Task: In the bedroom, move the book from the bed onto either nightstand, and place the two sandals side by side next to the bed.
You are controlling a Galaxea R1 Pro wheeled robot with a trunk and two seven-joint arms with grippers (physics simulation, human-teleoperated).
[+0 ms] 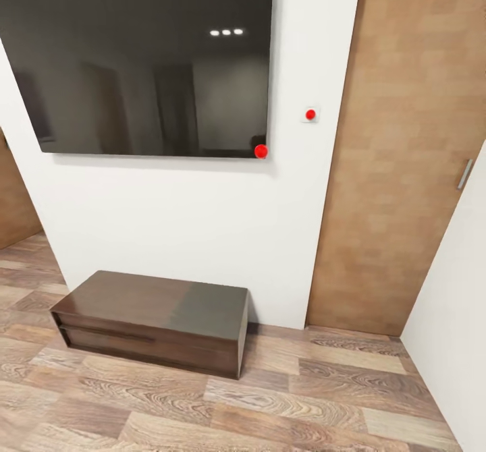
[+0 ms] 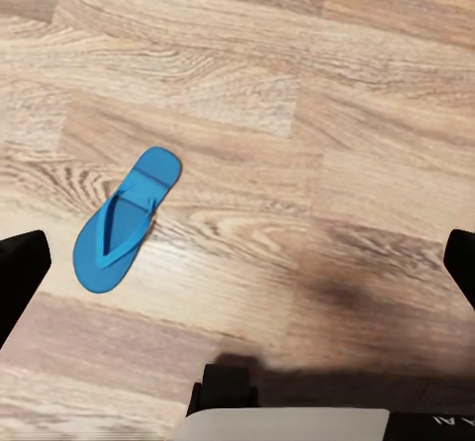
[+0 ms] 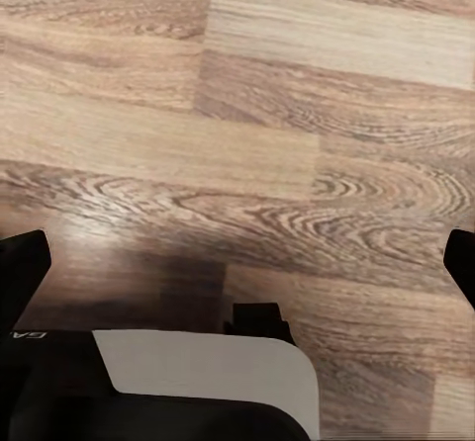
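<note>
Through the head camera I face a black TV (image 1: 138, 61) on the white wall, a low dark bench (image 1: 152, 320) below at 7 o'clock. Under my left tool (image 2: 237, 263), fingers spread wide, one blue sandal (image 2: 126, 220) lies flat on the wood floor (image 2: 327, 95). My right tool (image 3: 237, 263) is likewise spread, over bare planks.

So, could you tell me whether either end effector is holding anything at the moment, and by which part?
Nothing is held. Both wrist views show spread fingers over bare wood floor; one blue sandal lies flat there, untouched.
</note>
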